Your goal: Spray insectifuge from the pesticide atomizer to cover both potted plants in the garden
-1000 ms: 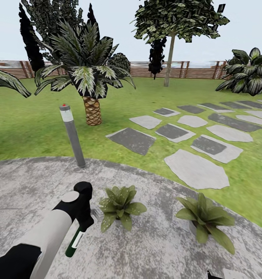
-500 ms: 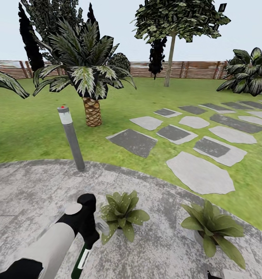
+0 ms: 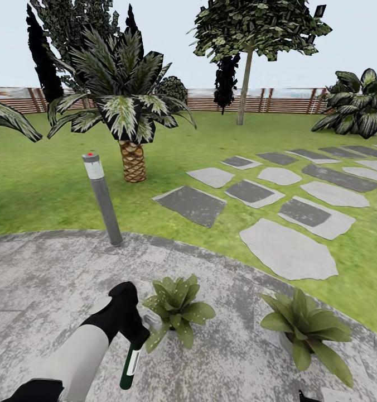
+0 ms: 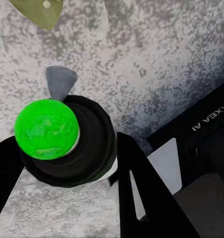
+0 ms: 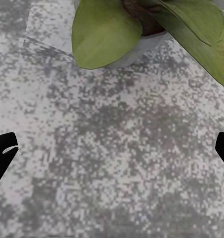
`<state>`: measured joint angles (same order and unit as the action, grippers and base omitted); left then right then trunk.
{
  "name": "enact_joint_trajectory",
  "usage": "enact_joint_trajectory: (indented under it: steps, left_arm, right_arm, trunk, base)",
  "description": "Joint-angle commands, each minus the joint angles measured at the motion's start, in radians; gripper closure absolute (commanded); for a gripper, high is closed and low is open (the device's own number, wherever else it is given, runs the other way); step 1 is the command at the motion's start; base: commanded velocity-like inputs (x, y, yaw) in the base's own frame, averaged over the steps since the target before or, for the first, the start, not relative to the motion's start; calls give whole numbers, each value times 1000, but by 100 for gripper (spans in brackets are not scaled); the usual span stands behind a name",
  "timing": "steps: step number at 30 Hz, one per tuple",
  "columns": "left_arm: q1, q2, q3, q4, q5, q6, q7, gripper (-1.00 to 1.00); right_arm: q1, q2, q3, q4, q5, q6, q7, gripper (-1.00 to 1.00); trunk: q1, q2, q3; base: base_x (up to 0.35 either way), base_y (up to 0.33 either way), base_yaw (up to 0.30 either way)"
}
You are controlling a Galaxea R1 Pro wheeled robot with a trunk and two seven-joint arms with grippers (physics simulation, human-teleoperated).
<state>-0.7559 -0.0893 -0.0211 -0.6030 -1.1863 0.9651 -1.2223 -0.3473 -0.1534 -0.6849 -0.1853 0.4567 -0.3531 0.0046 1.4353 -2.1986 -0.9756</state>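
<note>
1. Holding the pesticide atomizer point(image 3: 130, 365), the left gripper point(image 3: 134, 334) is closed around the bottle; the dark bottle hangs down from it over the grey patio point(image 3: 38, 279), and its white label is visible.
2. From the left wrist camera, the atomizer point(image 4: 59, 141) sits between the two black fingers point(image 4: 141, 193), and its bright green tip point(image 4: 46, 130) faces the camera.
3. One potted plant point(image 3: 177, 310) stands on the patio just beside the left gripper, to its right side.
4. The second potted plant point(image 3: 307, 326) stands further right, near the patio edge and well apart from the first one.
5. The right wrist camera looks down at the paving, with the right gripper point(image 5: 112, 148) wide open and holding nothing; a grey pot with broad leaves point(image 5: 121, 29) is ahead of it.
6. A grey post lamp point(image 3: 102, 198) stands at the far patio edge, and behind it are the lawn point(image 3: 43, 178), stepping stones point(image 3: 289, 248), a palm point(image 3: 127, 111) and the wooden fence point(image 3: 211, 100).
</note>
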Motion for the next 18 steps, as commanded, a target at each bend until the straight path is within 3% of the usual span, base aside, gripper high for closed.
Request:
enact_joint_trajectory:
  steps: [1,10,18]
  left_arm:
    - [0,0,3,-1,-9,7,-10,100]
    - [0,-4,7,12,-13,9,-7,100]
    - [1,1,6,12,-13,9,-9,100]
  right_arm:
    - [-1,0,-8,1,10,-4,1,-100]
    - [-1,0,-8,1,10,-4,2,-100]
    - [-1,0,-8,1,10,-4,2,-100]
  trunk:
    - [0,0,-1]
    - [0,0,-1]
    - [0,0,-1]
  base:
    - [21,0,0]
    - [234,-78,0]
    - [26,-17,0]
